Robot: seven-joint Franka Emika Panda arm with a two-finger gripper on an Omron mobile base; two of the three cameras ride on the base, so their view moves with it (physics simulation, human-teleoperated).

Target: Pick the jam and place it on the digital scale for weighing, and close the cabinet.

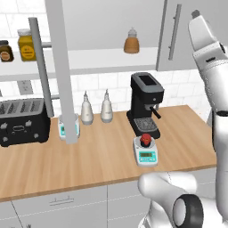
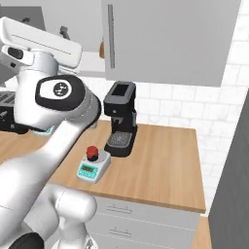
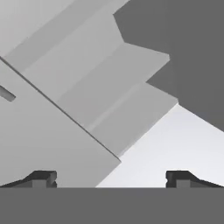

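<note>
gripper (image 3: 111, 179) fingers spread, jam (image 1: 145, 140) on digital scale (image 1: 146, 154), labels unreadable

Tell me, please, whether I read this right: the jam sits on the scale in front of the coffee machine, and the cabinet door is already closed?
Not quite. The jam does sit on the digital scale in front of the coffee machine, but the cabinet is not closed: the left base view shows one door swung out edge-on, with the shelf and its jars exposed.

Even bright rendered light, soft shadows — slightly blurry, no glare
</note>
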